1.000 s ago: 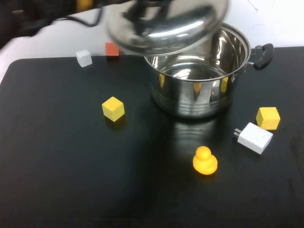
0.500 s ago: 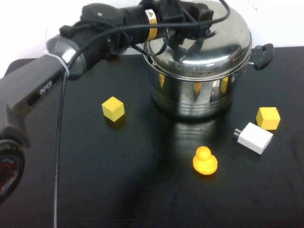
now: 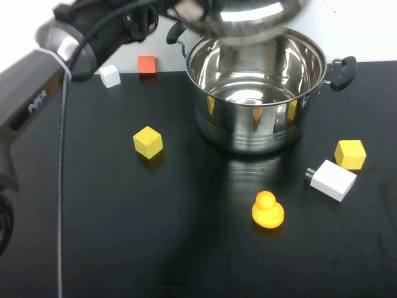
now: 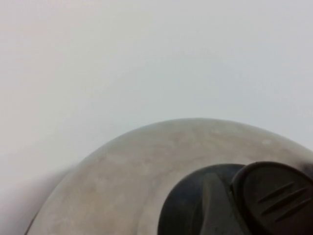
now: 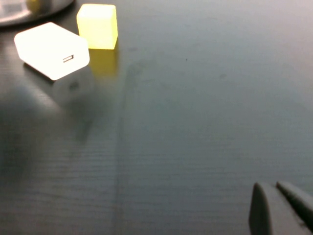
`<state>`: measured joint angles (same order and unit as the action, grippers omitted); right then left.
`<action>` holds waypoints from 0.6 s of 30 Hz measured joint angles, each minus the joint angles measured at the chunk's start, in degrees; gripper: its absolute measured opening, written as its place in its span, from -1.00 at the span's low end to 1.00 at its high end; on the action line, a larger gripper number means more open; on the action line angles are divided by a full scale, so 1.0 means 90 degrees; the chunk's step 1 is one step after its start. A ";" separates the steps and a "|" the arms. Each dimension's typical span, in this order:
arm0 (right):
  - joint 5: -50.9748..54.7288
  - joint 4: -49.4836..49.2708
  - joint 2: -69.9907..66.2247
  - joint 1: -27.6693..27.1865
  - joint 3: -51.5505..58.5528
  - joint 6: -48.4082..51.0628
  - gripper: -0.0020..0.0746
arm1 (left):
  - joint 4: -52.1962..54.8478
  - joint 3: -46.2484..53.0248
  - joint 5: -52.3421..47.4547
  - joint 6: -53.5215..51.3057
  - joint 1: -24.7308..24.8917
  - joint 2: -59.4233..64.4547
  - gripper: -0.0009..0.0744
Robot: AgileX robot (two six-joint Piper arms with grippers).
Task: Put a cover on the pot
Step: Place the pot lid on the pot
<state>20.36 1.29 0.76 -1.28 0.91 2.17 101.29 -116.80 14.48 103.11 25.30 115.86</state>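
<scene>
The pot [image 3: 254, 99], large shiny steel with black side handles, stands open at the back of the black table [image 3: 93, 236]. The domed steel lid [image 3: 257, 15] hangs blurred just above its rim at the top edge of the high view. My left gripper [image 3: 192, 12] reaches in from the upper left and is half open, gripping the lid's black knob [image 4: 195, 205]; one finger pad [image 4: 274, 196] presses against the knob over the lid's dome [image 4: 146, 166]. My right gripper [image 5: 281, 205] is shut and empty, low over bare table, outside the high view.
In front of the pot are a yellow duck [image 3: 267, 210], a white charger [image 3: 332, 179] and a yellow cube [image 3: 350, 154]. Another yellow cube [image 3: 147, 141] lies left of the pot. A white cube [image 3: 110, 76] and a red cube [image 3: 146, 64] sit at the back left.
One second ago the lid hung tilted over the pot's left side. Half a second ago it sat on the pot. Now it is up above the open pot, blurred.
</scene>
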 joint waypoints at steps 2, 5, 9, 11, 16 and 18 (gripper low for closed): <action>0.0000 0.0000 0.0000 0.0000 0.0000 0.0000 -0.95 | -0.0033 -0.0063 -0.0630 -0.0204 0.0031 -0.0088 -0.09; 0.0000 0.0000 0.0000 0.0000 0.0000 0.0000 -0.95 | -0.0161 -0.0080 -0.1652 -0.0587 0.0056 -0.0177 -0.09; 0.0000 0.0000 0.0000 0.0000 0.0000 0.0000 -0.95 | -0.1249 -0.0080 -0.3012 -0.1916 0.0056 -0.0274 -0.09; 0.0000 0.0000 0.0000 0.0000 0.0000 0.0000 -0.95 | -0.2246 -0.0084 -0.3796 -0.3008 0.0080 -0.0316 -0.09; 0.0000 0.0000 0.0000 0.0000 0.0000 0.0000 -0.95 | -0.5866 -0.0095 -0.5307 -0.5589 0.0096 -0.0525 -0.09; 0.0000 0.0000 0.0000 0.0000 0.0000 0.0000 -0.95 | -0.7375 -0.0095 -0.5458 -0.6825 0.0096 -0.0629 -0.09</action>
<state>20.36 1.29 0.76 -1.28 0.91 2.17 34.91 -117.66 -34.64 41.69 26.17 110.20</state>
